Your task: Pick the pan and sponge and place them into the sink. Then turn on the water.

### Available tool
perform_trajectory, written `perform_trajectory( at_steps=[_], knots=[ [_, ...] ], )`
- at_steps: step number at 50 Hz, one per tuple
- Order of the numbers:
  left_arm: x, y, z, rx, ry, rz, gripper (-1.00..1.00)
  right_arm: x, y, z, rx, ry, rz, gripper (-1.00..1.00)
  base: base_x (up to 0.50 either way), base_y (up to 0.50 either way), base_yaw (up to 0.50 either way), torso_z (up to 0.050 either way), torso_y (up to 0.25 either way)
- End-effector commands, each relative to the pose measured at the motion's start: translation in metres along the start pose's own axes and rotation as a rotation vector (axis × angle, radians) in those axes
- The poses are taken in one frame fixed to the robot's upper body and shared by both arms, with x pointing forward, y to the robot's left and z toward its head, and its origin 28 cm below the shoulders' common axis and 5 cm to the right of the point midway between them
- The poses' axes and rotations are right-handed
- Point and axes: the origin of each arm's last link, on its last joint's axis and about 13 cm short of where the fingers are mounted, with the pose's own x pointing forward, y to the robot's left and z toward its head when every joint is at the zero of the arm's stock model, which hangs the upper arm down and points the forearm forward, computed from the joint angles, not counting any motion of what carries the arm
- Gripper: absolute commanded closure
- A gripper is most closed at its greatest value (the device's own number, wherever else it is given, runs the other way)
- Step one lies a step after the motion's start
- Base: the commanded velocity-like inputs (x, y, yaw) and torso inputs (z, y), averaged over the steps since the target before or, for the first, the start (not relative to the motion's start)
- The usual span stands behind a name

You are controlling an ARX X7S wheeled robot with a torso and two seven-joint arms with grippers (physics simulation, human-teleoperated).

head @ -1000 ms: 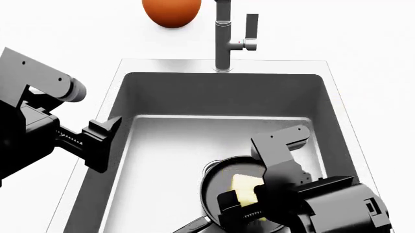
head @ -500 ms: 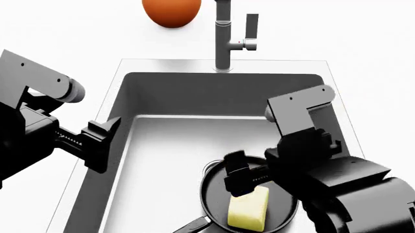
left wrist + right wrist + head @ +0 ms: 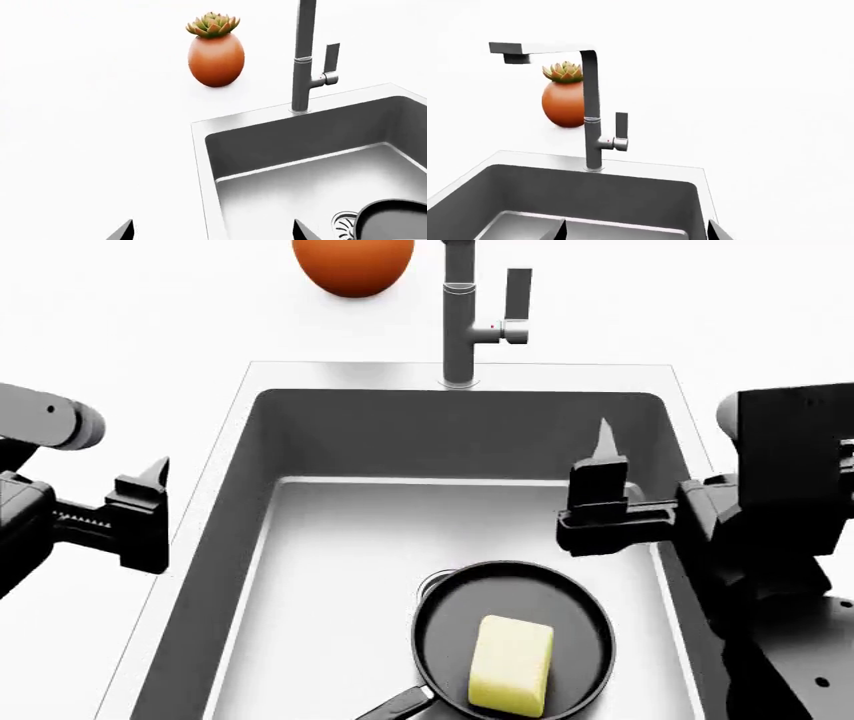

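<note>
The black pan [image 3: 447, 635] lies on the sink's steel floor [image 3: 347, 570], near the front, handle toward me. The pale yellow sponge [image 3: 511, 665] rests flat inside the pan. My right gripper [image 3: 607, 510] hovers open above the sink's right side, well behind the pan and empty. It faces the faucet [image 3: 591, 115] and its side lever [image 3: 620, 127]. My left gripper [image 3: 155, 518] is open and empty over the counter just left of the sink. A slice of the pan [image 3: 393, 220] shows in the left wrist view. No water runs from the spout [image 3: 514, 50].
An orange round pot [image 3: 354, 265] with a succulent [image 3: 213, 24] stands on the white counter behind the sink, left of the faucet [image 3: 459, 320]. The drain [image 3: 343, 225] peeks out beside the pan. White counter [image 3: 93, 150] surrounds the sink.
My right gripper has let go of the sponge, risen out of the pan and swung back and right. The sponge stays in the pan. My left arm has drawn back to the left.
</note>
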Motion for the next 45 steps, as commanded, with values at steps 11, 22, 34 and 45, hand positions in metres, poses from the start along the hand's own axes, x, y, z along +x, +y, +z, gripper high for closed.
perform_trajectory(
  at_steps=[11, 22, 34, 45],
  knots=[
    [-0.024, 0.014, -0.01, -0.026, -0.074, 0.194, -1.0, -0.044, -0.02, 0.005, 0.0, -0.073, -0.112, -1.0, 0.0, 0.0, 0.0, 0.0, 0.0],
    [-0.03, 0.016, -0.007, -0.019, -0.081, 0.213, -1.0, -0.051, -0.025, 0.009, -0.003, -0.093, -0.141, -1.0, 0.0, 0.0, 0.0, 0.0, 0.0],
    [-0.032, 0.016, -0.007, -0.017, -0.087, 0.222, -1.0, -0.049, -0.023, 0.007, 0.009, -0.092, -0.124, -1.0, 0.0, 0.0, 0.0, 0.0, 0.0],
    [-0.033, 0.017, -0.008, -0.022, -0.082, 0.222, -1.0, -0.049, -0.021, 0.004, 0.036, -0.091, -0.088, -1.0, 0.06, -0.03, 0.0, 0.0, 0.0]
  ],
)
